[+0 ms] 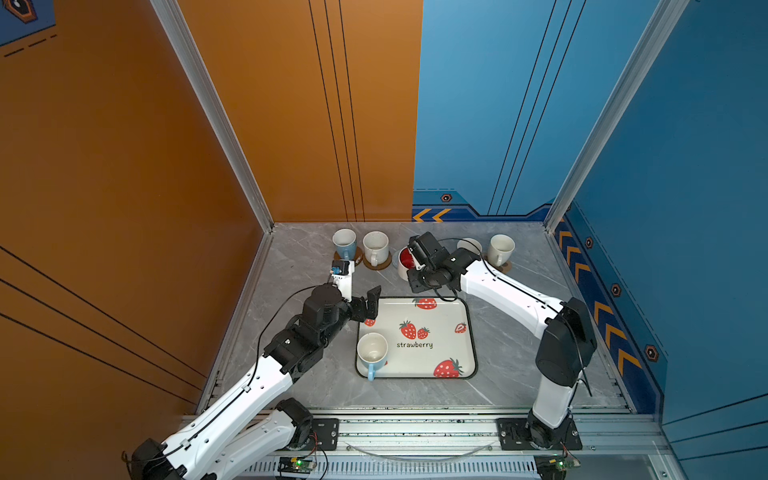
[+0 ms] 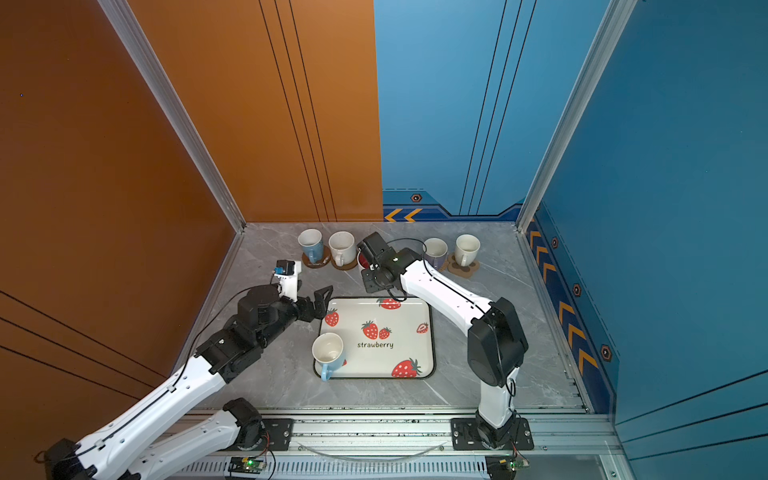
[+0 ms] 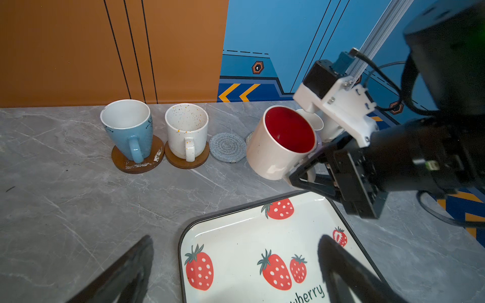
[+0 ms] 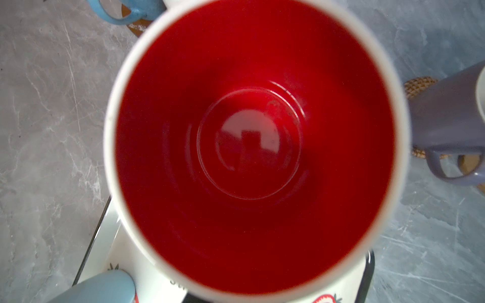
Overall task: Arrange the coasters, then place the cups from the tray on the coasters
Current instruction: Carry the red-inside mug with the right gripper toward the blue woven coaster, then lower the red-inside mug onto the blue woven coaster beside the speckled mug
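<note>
My right gripper (image 3: pixel 304 171) is shut on the handle of the white cup with the red inside (image 3: pixel 282 141), holding it tilted above the table between the tray (image 1: pixel 444 316) and the back row. That cup (image 4: pixel 254 144) fills the right wrist view and hides the jaws there. A bare grey woven coaster (image 3: pixel 227 147) lies just left of it. My left gripper (image 3: pixel 236 240) stands open over the tray's back left corner, empty. One light blue cup (image 1: pixel 372 353) stands on the tray. Another light blue cup (image 3: pixel 128 128) and a speckled white cup (image 3: pixel 186 131) sit on brown discs.
At the back right a lavender cup (image 4: pixel 446 118) stands on a tan woven coaster (image 4: pixel 420 86), and a white cup (image 2: pixel 466 248) on the paw-print coaster (image 2: pixel 462 270). Orange and blue walls close the table at the back and both sides.
</note>
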Robot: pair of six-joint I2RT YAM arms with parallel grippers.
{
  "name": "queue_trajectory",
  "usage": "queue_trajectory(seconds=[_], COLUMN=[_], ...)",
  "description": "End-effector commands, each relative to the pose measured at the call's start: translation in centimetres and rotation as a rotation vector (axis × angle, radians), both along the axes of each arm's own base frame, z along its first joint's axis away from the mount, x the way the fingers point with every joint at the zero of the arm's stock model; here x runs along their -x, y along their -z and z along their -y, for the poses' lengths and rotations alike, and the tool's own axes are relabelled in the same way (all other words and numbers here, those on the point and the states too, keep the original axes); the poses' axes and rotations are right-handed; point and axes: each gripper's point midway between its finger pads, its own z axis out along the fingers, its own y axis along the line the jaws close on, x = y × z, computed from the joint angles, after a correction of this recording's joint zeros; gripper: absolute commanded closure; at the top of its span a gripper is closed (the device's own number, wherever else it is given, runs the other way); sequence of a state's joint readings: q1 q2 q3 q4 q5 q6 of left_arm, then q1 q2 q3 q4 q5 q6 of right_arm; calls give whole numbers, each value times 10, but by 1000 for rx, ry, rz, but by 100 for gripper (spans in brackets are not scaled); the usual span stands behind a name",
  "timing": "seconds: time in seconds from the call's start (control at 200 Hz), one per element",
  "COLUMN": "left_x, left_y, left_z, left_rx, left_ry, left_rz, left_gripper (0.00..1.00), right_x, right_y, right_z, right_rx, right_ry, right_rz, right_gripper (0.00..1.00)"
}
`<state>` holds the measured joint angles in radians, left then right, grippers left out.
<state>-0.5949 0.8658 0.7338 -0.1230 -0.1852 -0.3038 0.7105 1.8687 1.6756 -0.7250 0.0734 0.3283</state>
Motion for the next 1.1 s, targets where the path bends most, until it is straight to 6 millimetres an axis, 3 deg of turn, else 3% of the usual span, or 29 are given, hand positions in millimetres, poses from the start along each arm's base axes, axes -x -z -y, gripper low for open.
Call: queue_trajectory(seconds=[0.0,0.255,0.305,0.331,0.656,1.097], left_x=[3,1,1,1,-2,-4], left_y=[5,7,8,8,11,11], left_z=[-4,-8,-8,-8,-10,-9], left_rx=[-5,-5,-9,-8,-16,-4], left_ry=[2,-11,-9,-10,-18,-9], left_rz=[-12,-12,-15,-15,-24,-29], left_gripper=[2,2,2,2,2,2], right_x=[-28,-67,-72,-77,-113,-130], right_y=[-24,-12,-18,-3,24,44], right_z=[-3,-3,-4,-6,-6,-12], right_rx=[-46,-49,-65,-51,-83,-76], right_ry=[-4,20,23,24,56,67], right_rz=[61,31,41,18,-24,-36], right_gripper=[100,100,100,100,100,100])
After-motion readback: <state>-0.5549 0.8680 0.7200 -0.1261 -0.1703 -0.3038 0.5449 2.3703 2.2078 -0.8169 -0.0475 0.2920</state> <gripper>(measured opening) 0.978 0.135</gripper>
